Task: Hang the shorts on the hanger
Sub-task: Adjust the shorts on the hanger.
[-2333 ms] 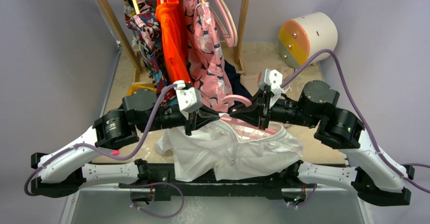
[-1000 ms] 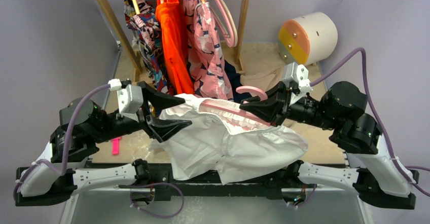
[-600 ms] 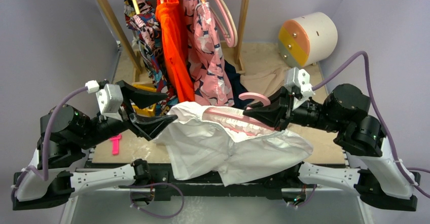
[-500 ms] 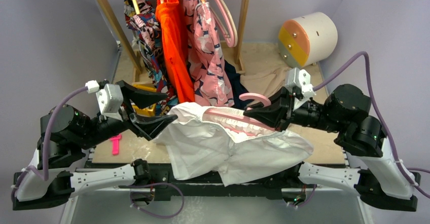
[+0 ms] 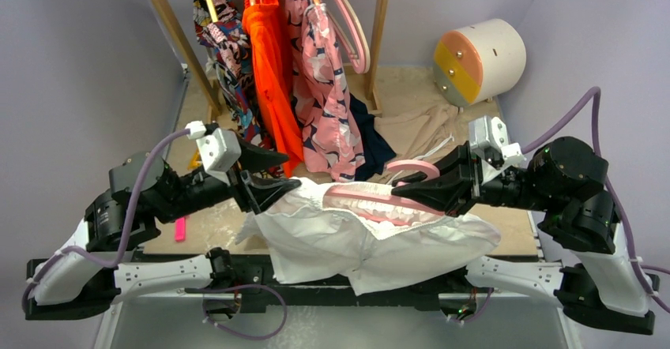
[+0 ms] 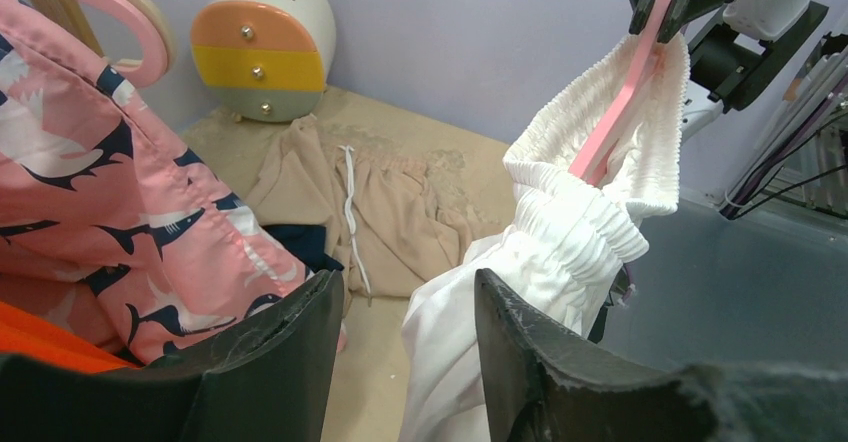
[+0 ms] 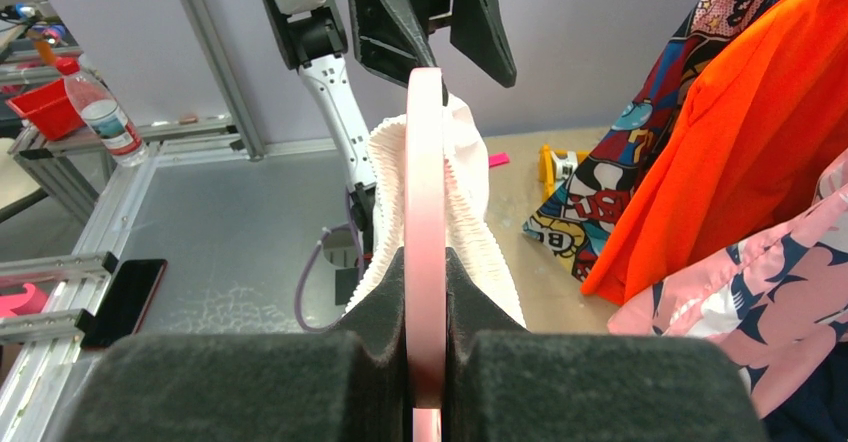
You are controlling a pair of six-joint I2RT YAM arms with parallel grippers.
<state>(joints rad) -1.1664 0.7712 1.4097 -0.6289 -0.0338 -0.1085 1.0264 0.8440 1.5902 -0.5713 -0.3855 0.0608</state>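
The white shorts (image 5: 371, 234) hang by their gathered waistband over the pink hanger (image 5: 367, 192), and their legs drape down to the table's near edge. My right gripper (image 5: 404, 192) is shut on the hanger (image 7: 424, 152) near its hook, holding it roughly level above the table. In the right wrist view the waistband (image 7: 478, 227) sits on both sides of the hanger arm. My left gripper (image 5: 278, 177) is open at the left end of the waistband. In the left wrist view, the shorts (image 6: 560, 247) hang just beyond my open left gripper (image 6: 405, 307), with nothing pinched.
A wooden rack (image 5: 174, 33) at the back carries a comic-print garment, an orange one (image 5: 269, 57), a pink patterned one (image 5: 324, 88) and a bare hanger (image 5: 353, 25). A tan garment (image 5: 427, 124) lies on the table. A round drawer unit (image 5: 478, 57) stands back right.
My left gripper swung right, back to the left end of the waistband, its jaws a little narrower. My right arm drew the hanger and shorts to the right and levelled them.
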